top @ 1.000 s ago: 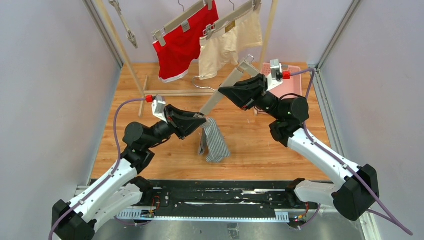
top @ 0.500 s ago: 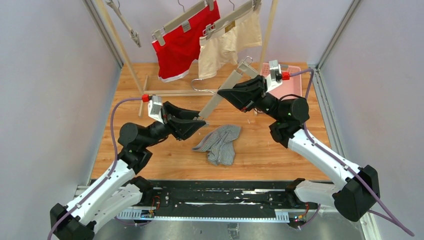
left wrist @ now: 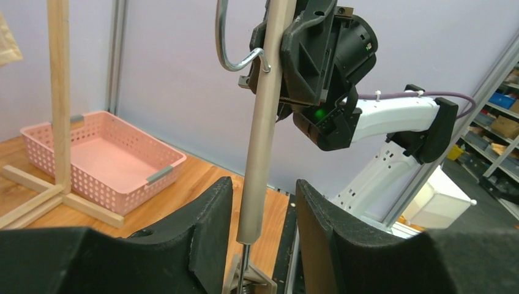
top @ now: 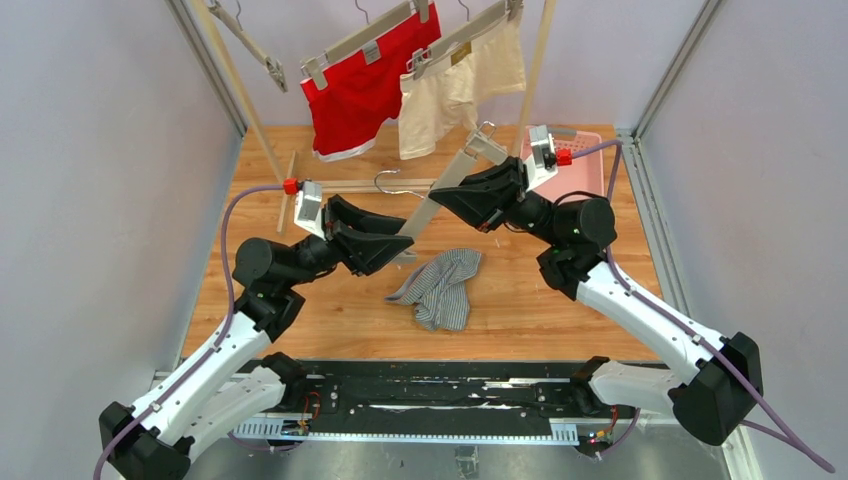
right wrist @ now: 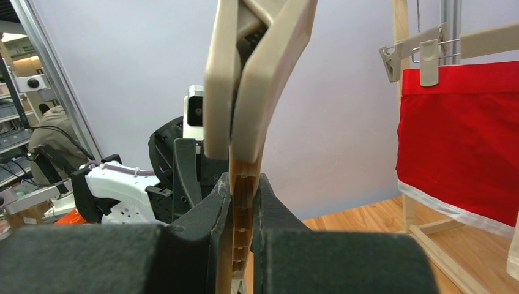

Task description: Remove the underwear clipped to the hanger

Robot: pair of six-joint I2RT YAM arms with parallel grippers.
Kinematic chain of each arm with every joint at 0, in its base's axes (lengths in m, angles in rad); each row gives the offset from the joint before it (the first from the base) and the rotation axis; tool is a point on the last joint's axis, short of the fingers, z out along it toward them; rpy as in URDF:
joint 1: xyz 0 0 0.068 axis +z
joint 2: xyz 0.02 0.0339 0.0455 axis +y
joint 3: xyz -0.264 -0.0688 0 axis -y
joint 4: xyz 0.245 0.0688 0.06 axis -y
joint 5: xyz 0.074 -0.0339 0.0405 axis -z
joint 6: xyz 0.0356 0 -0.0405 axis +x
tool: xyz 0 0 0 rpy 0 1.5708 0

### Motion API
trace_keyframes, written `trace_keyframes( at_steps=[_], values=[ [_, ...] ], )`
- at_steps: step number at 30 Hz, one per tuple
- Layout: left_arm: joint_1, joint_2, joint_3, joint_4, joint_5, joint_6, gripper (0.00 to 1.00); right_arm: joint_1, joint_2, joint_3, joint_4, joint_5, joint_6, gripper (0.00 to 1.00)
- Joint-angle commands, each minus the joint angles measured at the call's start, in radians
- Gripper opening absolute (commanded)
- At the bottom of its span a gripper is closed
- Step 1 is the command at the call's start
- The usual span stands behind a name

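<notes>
From above, the grey striped briefs (top: 440,288) lie crumpled on the wooden desk (top: 300,310). A second ago they hung from the low end of the beige hanger (top: 450,180), so that pair is off. The red briefs (top: 355,95) and cream briefs (top: 455,85) are still clipped to their own hangers on the wooden rack (top: 541,60), so roughly a third of the job looks done. The left end effector (top: 405,240) sits at the bar's low end, and the right end effector (top: 440,198) holds it higher up. The left wrist view shows the left fingers (left wrist: 208,233) spread apart with the smooth, rounded matte bar between them, probably untouched. The lower clip (left wrist: 248,285) is cut off by the frame edge, and a perforated pink basket (left wrist: 104,165) stands behind. The right wrist view shows that arm's fingers pinched tight on the ribbed plastic bar below the closed, wedge-shaped upper clip (right wrist: 257,73). The smooth, white-trimmed red fabric hangs at right.
</notes>
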Motion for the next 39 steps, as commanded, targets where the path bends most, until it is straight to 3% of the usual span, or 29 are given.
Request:
trace_keyframes(
  at_steps=[1, 4, 8, 14, 16, 19, 24, 26, 30, 32, 39],
  values=[
    [-0.005, -0.006, -0.004, 0.018, 0.02, -0.007, 0.47, 0.025, -0.008, 0.026, 0.032, -0.005, -0.017, 0.01],
    [-0.005, -0.008, -0.011, 0.018, 0.019, 0.0, 0.47, 0.031, 0.002, 0.039, 0.036, -0.003, -0.016, 0.01],
    [-0.005, -0.006, -0.022, 0.018, 0.012, 0.005, 0.39, 0.038, 0.011, 0.041, 0.048, 0.005, -0.016, 0.01],
    [-0.005, -0.006, -0.04, 0.018, 0.015, 0.006, 0.39, 0.042, 0.035, 0.057, 0.079, 0.015, -0.004, 0.0],
    [-0.005, -0.009, -0.045, 0.018, 0.01, 0.009, 0.31, 0.044, 0.042, 0.066, 0.085, 0.014, 0.002, 0.01],
    [-0.005, -0.009, -0.047, 0.018, 0.0, 0.014, 0.01, 0.049, 0.047, 0.067, 0.09, 0.013, 0.006, 0.01],
    [-0.005, -0.033, -0.025, -0.019, -0.06, 0.021, 0.0, 0.05, 0.024, 0.046, 0.041, 0.008, -0.017, 0.01],
    [-0.005, -0.031, 0.017, -0.076, -0.063, 0.033, 0.0, 0.05, -0.004, 0.039, -0.03, 0.019, -0.055, 0.08],
    [-0.005, -0.06, 0.046, -0.136, -0.102, 0.026, 0.0, 0.05, -0.056, 0.045, -0.192, 0.031, -0.162, 0.47],
    [-0.005, -0.089, 0.046, -0.187, -0.133, 0.041, 0.0, 0.05, -0.073, 0.067, -0.312, 0.043, -0.234, 0.6],
    [-0.005, -0.146, 0.096, -0.384, -0.178, 0.116, 0.0, 0.05, -0.139, 0.107, -0.561, 0.11, -0.406, 0.68]
  ],
)
